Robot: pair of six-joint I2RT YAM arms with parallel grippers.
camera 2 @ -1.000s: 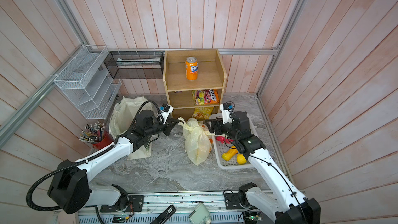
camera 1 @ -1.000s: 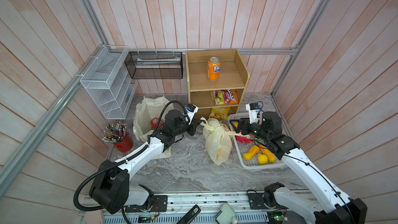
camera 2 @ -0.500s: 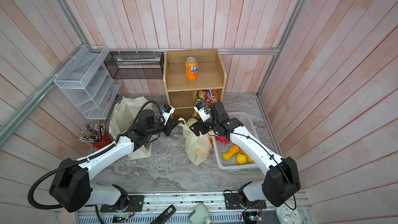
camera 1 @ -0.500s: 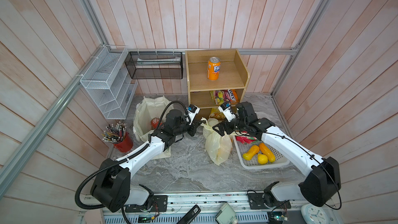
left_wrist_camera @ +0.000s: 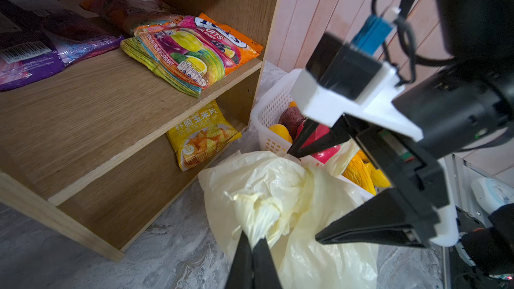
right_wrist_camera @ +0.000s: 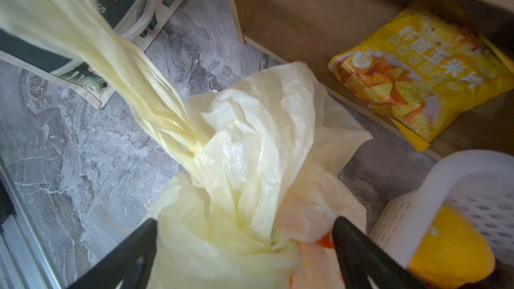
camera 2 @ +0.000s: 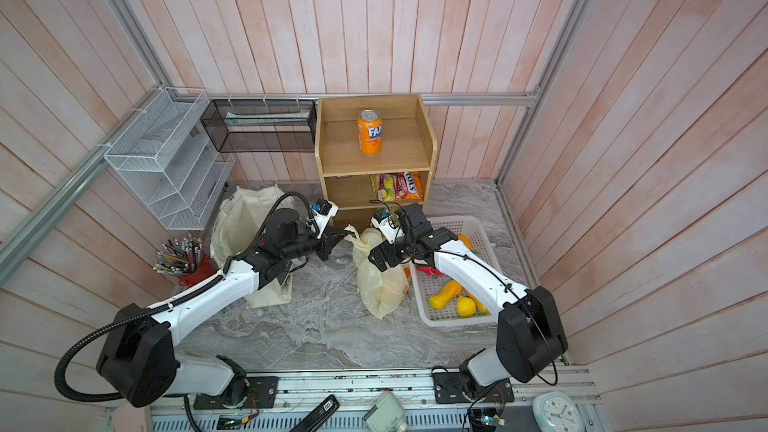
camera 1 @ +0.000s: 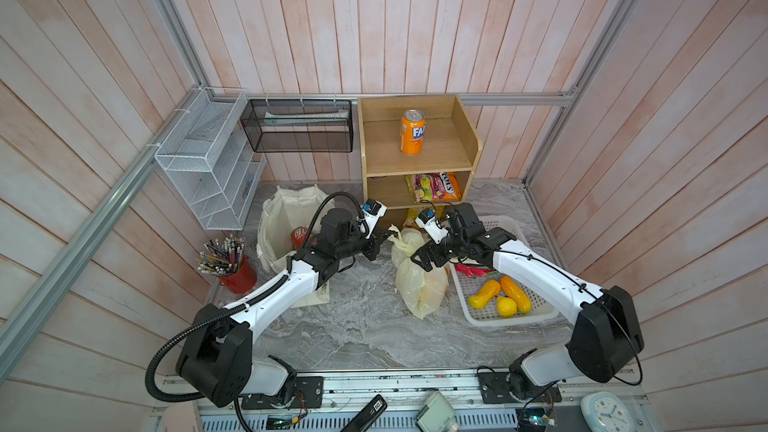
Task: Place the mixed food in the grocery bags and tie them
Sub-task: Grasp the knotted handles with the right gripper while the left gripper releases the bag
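Tying pale-yellow plastic carrier bag (camera 1: 419, 290), standing on table (camera 1: 361, 326) between cloth tote (camera 1: 282, 218) and white basket (camera 1: 536, 314) | my left fingers (left_wrist_camera: 251, 257) clenched on one handle, right fingers (right_wrist_camera: 244, 220) spread wide astride its neck | risk, I judge: thin film slips or tears under pull.

A: Surface?
B: Grey marbled tabletop (camera 1: 357, 326).
A: Directly on it?
B: Cream cloth tote (camera 1: 282, 218) back left, standing open. Pale-yellow plastic carrier bag (camera 1: 419, 288) mid-table. White perforated basket (camera 1: 509, 319) just beside that bag on the right; can't tell if they touch. Red pencil cup (camera 1: 237, 274) at the left edge, near the tote. Wooden shelf unit (camera 1: 417, 171) at the back, middle.
A: On the shelves?
B: Top board: orange Fanta can (camera 1: 412, 131), upright. Middle board: multicoloured candy packet (camera 1: 434, 187) lying flat, purple packets (left_wrist_camera: 36, 51) beside it. Bottom compartment: yellow corn-chip packet (left_wrist_camera: 203, 134).
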